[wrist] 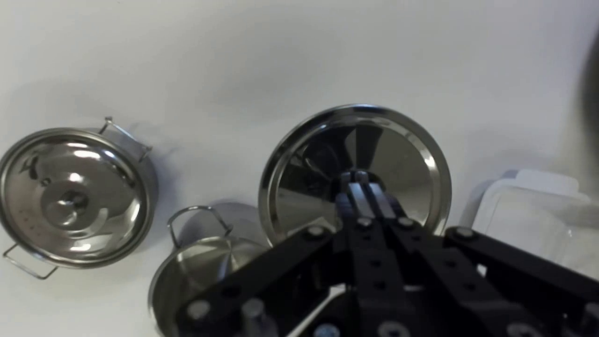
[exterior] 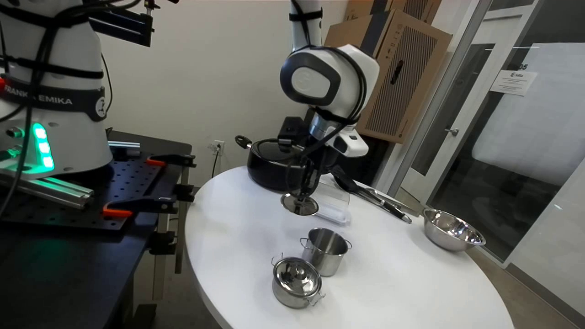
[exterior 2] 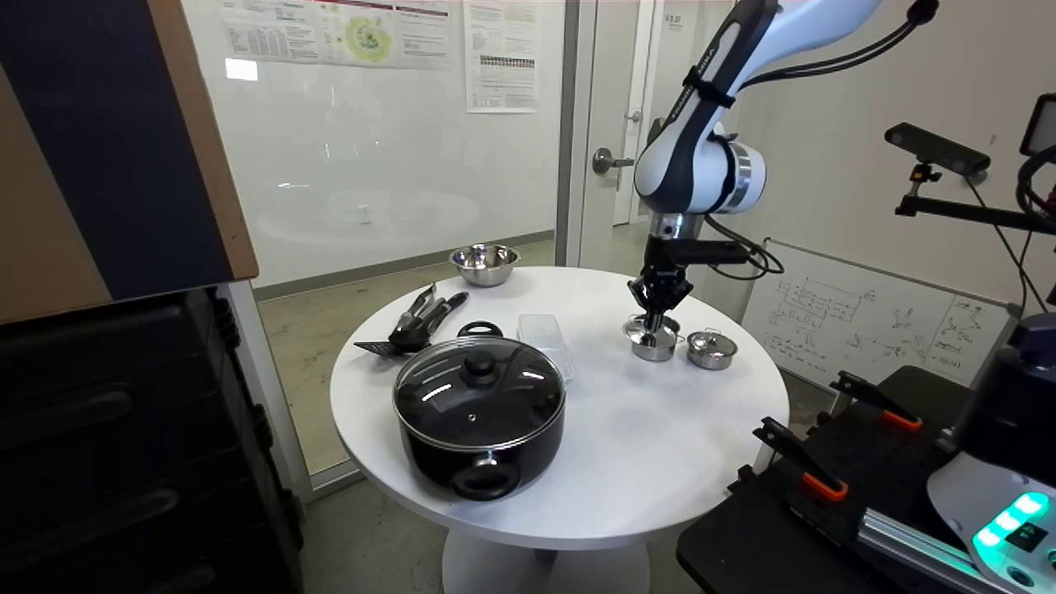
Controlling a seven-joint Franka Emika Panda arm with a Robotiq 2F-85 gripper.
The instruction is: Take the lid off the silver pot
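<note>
Two pots occupy the left of your wrist view. At the far left, the wide pot (wrist: 152,189) carries its domed cover (wrist: 89,178). To its right, at lower left, the silver pot (wrist: 196,276) stands uncovered, partly hidden by your gripper (wrist: 354,177). At centre, the gripper is closed nearly fully at the middle of the lid (wrist: 365,140) and holds it; in an exterior view, the lid (exterior: 297,208) hangs clear of the silver pot. At the right edge, locate the plastic box (wrist: 514,220).
</note>
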